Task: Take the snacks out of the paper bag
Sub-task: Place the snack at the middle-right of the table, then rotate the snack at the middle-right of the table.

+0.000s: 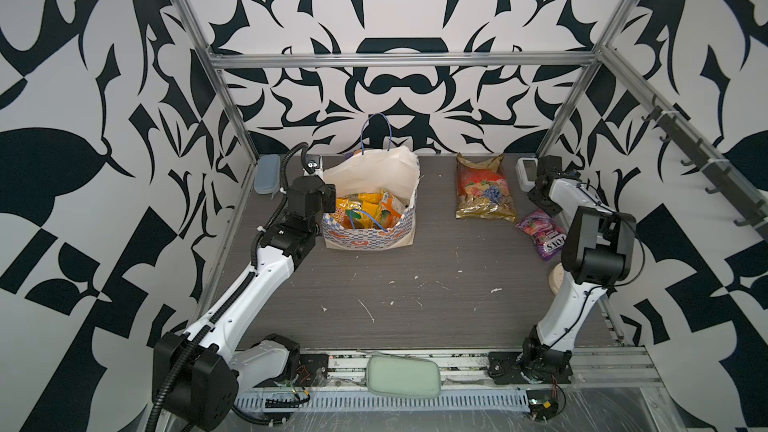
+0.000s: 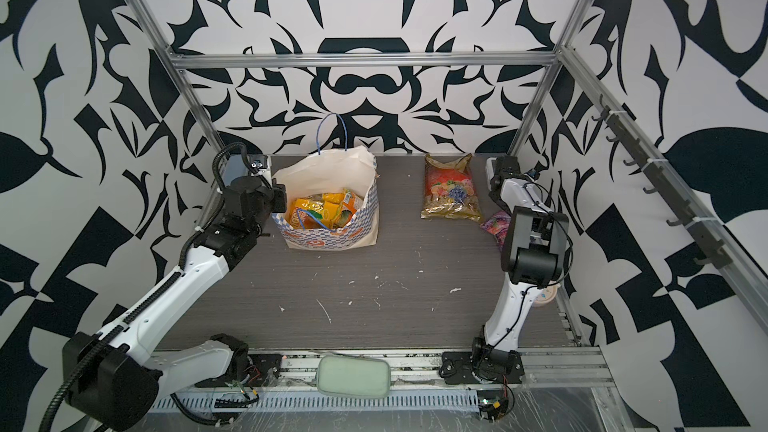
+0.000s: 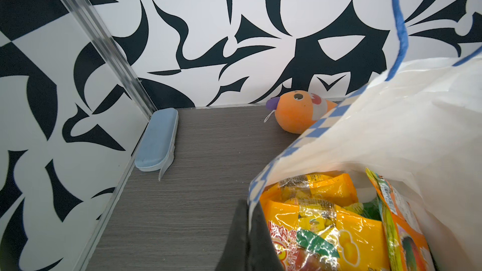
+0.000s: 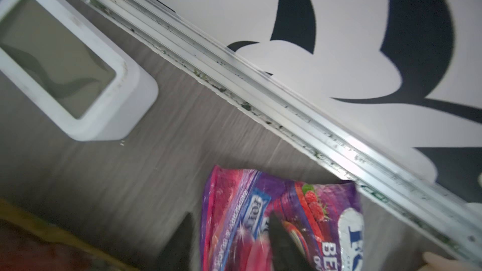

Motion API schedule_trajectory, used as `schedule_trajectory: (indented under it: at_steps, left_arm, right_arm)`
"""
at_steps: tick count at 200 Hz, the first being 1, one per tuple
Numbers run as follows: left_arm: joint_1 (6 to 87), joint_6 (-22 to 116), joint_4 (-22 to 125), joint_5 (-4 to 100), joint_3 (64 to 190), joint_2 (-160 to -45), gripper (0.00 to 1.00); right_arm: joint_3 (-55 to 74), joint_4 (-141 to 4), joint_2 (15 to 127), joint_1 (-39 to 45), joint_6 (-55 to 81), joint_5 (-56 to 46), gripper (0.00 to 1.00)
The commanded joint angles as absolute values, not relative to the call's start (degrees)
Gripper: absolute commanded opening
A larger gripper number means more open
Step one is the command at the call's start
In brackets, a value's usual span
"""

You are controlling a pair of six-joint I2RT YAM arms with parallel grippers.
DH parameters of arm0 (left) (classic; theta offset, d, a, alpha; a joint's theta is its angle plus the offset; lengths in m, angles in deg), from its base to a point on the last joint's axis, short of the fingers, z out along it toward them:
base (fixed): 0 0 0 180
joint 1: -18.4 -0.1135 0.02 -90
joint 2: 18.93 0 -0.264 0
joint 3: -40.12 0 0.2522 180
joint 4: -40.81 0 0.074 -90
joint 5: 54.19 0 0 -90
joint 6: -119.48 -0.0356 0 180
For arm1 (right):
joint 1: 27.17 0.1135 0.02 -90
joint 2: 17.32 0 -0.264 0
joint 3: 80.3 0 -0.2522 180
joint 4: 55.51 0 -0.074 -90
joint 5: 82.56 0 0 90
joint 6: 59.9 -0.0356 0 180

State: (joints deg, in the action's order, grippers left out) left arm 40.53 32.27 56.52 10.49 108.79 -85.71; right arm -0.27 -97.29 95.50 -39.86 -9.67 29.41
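Note:
The paper bag (image 1: 370,238) (image 2: 332,238) stands open at the back left of the table, its blue cord handle sticking up. Yellow-orange snack packets (image 1: 357,209) (image 3: 326,225) lie inside it. My left gripper (image 3: 251,230) is shut on the bag's checkered left rim (image 3: 263,181). A large gold-red fruit-print bag (image 1: 484,189) (image 2: 451,189) lies flat at the back right. Beside it, a purple FOX'S packet (image 1: 542,234) (image 4: 300,204) rests on the table. My right gripper (image 4: 232,241) hangs over this packet with its fingers apart, one either side of the packet's edge.
A blue case (image 1: 267,174) (image 3: 156,142) lies along the left wall. An orange plush toy (image 3: 300,112) sits behind the bag. A white framed device (image 1: 527,172) (image 4: 65,61) stands in the back right corner. A pale green pouch (image 1: 403,376) lies on the front rail.

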Motion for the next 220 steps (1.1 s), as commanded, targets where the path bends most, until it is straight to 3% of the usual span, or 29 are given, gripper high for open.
schedule_trajectory:
  at_steps: [1,20,54,73,108,118,220]
  left_arm:
    - [40.37,33.7,50.27,11.2,110.17,-85.44,0.0]
    - [40.35,33.78,50.16,11.32,110.35,-85.53,0.0]
    - [40.34,33.67,49.86,11.44,109.97,-85.0,0.0]
    - [40.37,33.48,49.73,11.51,109.86,-85.03,0.0]
    - [40.33,33.31,50.39,12.13,110.44,-85.55,0.0]
    - [40.36,33.43,50.08,12.28,110.36,-85.71,0.0]
    - [40.37,34.81,49.48,12.69,108.92,-84.36,0.0]
  right_arm:
    - [-3.53,-97.34,93.0,-40.12,-12.27,26.4,0.65]
    - [-4.19,-96.73,90.35,-40.12,-10.49,20.52,0.65]
    - [2.31,-97.79,82.3,-40.0,-5.78,19.49,0.63]
    - [9.56,-97.82,77.75,-40.34,-2.67,19.12,0.5]
    - [20.57,-97.05,73.98,-40.23,-2.09,9.3,0.11]
    - [23.64,-96.01,73.5,-40.21,-2.25,9.33,0.05]
    - [18.36,-90.69,88.15,-40.23,-1.46,13.32,0.01]
